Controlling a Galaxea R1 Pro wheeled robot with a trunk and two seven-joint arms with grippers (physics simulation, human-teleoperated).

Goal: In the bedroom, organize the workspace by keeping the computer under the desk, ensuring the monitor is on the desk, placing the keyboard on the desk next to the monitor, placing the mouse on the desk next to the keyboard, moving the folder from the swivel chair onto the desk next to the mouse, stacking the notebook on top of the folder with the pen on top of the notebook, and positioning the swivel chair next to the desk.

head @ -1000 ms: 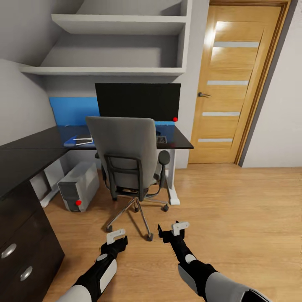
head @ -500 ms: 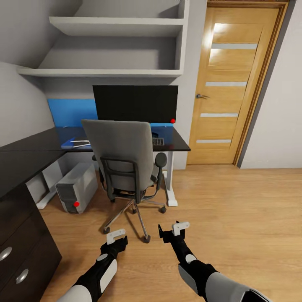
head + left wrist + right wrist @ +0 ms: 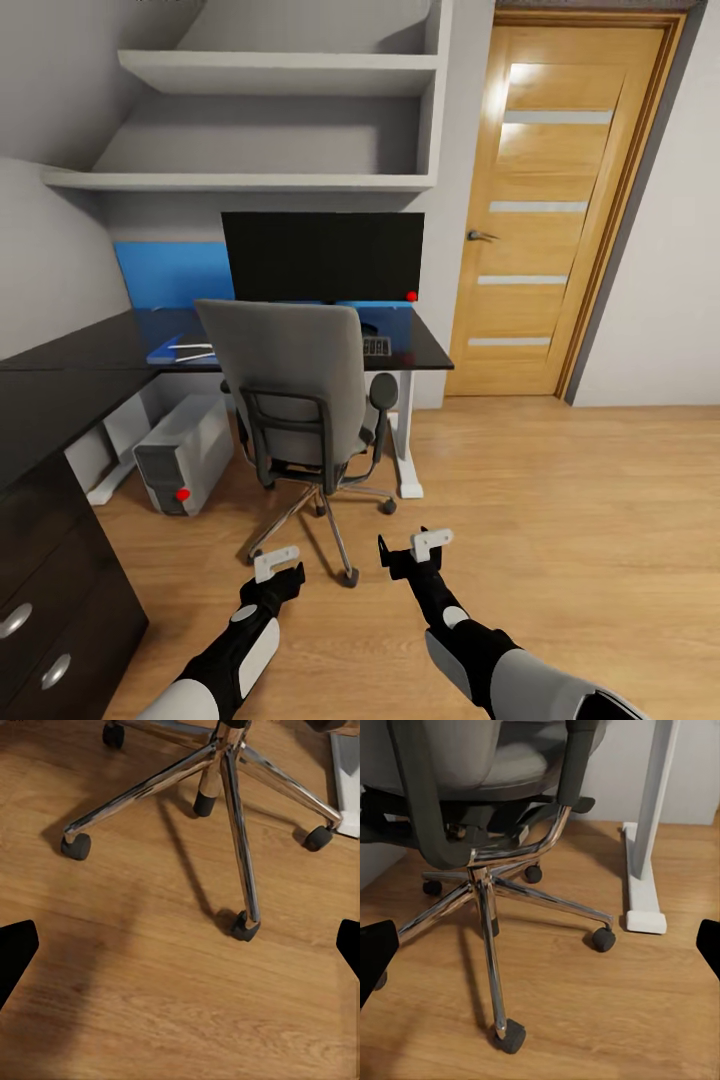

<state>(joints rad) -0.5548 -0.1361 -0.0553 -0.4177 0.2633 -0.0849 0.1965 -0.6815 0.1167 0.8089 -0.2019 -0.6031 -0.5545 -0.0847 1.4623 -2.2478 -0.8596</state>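
Wood floor (image 3: 560, 520) lies between robot and counter (image 3: 90, 350). Chair (image 3: 300, 385) stands at the counter, near the monitor (image 3: 322, 256); folder (image 3: 170, 350) lies far left on top. Both tools, left (image 3: 277, 565) and right (image 3: 418, 548), are spread, empty. Push the chair back slowly and squarely.

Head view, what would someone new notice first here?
The grey swivel chair stands centre, its back to the camera, pulled up to the black desk. Behind it the wide black monitor sits on the desk, with the grey computer on the floor beneath. A wooden door fills the right.
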